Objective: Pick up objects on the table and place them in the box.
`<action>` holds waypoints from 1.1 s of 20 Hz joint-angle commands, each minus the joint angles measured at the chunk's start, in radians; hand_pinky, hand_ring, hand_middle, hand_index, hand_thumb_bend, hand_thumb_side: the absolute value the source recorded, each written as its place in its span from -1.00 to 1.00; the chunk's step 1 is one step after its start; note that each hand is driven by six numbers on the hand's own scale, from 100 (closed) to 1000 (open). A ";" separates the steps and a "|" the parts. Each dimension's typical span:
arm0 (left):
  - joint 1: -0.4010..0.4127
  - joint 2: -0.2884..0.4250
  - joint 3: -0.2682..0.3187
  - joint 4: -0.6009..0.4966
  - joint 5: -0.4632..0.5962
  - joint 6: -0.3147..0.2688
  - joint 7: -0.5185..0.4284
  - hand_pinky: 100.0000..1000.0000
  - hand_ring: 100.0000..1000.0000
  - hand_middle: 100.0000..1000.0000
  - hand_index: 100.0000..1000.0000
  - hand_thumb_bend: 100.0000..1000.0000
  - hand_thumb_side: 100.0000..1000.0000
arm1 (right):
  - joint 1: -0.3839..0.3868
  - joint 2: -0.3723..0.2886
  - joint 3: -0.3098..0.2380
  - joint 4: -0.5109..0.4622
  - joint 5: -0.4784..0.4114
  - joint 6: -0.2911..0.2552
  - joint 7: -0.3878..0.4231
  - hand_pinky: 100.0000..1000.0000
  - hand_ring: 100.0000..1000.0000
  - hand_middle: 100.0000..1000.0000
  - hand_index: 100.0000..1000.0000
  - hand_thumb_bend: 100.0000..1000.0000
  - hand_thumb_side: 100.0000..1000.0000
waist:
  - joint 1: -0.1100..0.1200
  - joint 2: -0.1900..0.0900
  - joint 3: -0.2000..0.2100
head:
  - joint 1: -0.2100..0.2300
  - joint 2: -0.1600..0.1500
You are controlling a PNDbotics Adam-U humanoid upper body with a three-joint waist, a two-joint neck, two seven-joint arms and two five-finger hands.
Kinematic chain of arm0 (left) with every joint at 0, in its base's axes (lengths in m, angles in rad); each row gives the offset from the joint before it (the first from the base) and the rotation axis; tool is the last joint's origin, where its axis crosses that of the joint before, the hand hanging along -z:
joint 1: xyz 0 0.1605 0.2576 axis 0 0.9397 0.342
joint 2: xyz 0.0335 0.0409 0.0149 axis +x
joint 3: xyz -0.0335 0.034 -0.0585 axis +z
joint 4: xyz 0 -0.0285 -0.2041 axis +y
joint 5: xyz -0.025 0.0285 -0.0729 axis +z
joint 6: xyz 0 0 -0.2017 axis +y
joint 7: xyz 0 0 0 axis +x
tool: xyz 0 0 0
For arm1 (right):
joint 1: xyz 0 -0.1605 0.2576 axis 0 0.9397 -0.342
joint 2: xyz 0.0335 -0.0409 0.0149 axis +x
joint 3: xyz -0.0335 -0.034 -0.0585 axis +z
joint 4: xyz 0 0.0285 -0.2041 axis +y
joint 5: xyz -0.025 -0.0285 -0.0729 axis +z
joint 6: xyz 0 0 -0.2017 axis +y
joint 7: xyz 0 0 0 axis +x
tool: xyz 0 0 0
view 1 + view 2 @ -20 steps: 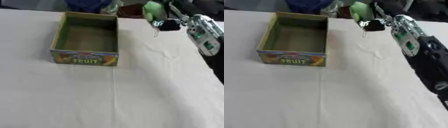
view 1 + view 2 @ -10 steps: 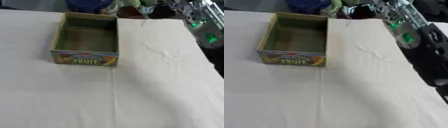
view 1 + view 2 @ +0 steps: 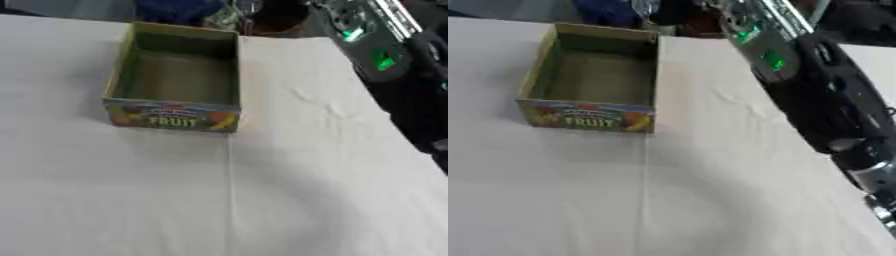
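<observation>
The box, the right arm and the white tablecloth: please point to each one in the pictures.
box (image 3: 175,114): left eye view, printed front wall.
right arm (image 3: 815,100): right eye view, black forearm casing.
white tablecloth (image 3: 262,200): left eye view, bare cloth.

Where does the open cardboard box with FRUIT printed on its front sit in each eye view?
Left eye view: the open cardboard fruit box sits upper left of centre, its printed front wall facing the camera.
Right eye view: the same box lies further left, nearer the picture's edge.
Shared landmark: the robot's black right arm with green lights reaches along the right side toward the top edge in both views.
</observation>
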 commanded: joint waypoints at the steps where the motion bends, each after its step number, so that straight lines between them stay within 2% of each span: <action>1: -0.016 0.015 -0.004 -0.020 0.008 -0.003 -0.009 -0.21 -0.25 -0.16 0.15 -1.00 0.46 | -0.040 0.030 -0.005 0.079 0.037 -0.016 -0.013 0.35 0.41 -0.13 -0.13 -1.00 -0.14 | 0.005 -0.009 0.008 | -0.020 -0.021; 9: -0.035 0.007 -0.011 -0.020 0.017 -0.005 -0.023 -0.21 -0.25 -0.16 0.15 -1.00 0.46 | -0.097 0.142 -0.006 0.252 0.120 -0.055 -0.049 0.35 0.40 -0.16 -0.14 -1.00 -0.14 | -0.001 0.015 0.042 | -0.049 -0.041; 10: -0.037 0.006 -0.012 -0.020 0.018 -0.005 -0.024 -0.21 -0.25 -0.16 0.15 -1.00 0.46 | -0.102 0.152 -0.005 0.266 0.130 -0.059 -0.054 0.34 0.38 -0.17 -0.14 -1.00 -0.16 | -0.001 0.017 0.045 | -0.051 -0.042; 11: -0.039 0.005 -0.013 -0.020 0.019 -0.004 -0.026 -0.21 -0.25 -0.16 0.15 -1.00 0.46 | -0.105 0.164 -0.003 0.279 0.143 -0.064 -0.057 0.33 0.38 -0.18 -0.14 -1.00 -0.28 | -0.002 0.019 0.048 | -0.053 -0.042; 12: -0.041 0.004 -0.015 -0.020 0.020 -0.004 -0.028 -0.21 -0.25 -0.16 0.15 -1.00 0.46 | -0.106 0.174 0.000 0.291 0.158 -0.070 -0.059 0.33 0.37 -0.18 -0.14 -1.00 -0.16 | -0.002 0.020 0.053 | -0.056 -0.043; 19: -0.042 0.003 -0.015 -0.020 0.025 -0.008 -0.031 -0.20 -0.25 -0.16 0.15 -1.00 0.46 | -0.098 0.220 0.015 0.341 0.250 -0.106 -0.066 0.33 0.40 -0.12 -0.11 -1.00 -0.09 | -0.002 0.027 0.071 | -0.067 -0.053; 21: -0.044 0.006 -0.015 -0.020 0.026 -0.009 -0.031 -0.20 -0.25 -0.16 0.15 -1.00 0.46 | -0.096 0.235 0.018 0.365 0.280 -0.116 -0.063 0.34 0.43 -0.06 -0.06 -1.00 -0.06 | -0.004 0.027 0.070 | -0.069 -0.057; 22: -0.046 0.007 -0.016 -0.020 0.027 -0.009 -0.031 -0.20 -0.25 -0.16 0.15 -1.00 0.46 | -0.095 0.242 0.019 0.376 0.296 -0.122 -0.059 0.34 0.45 0.04 -0.03 -1.00 -0.06 | -0.004 0.028 0.071 | -0.071 -0.058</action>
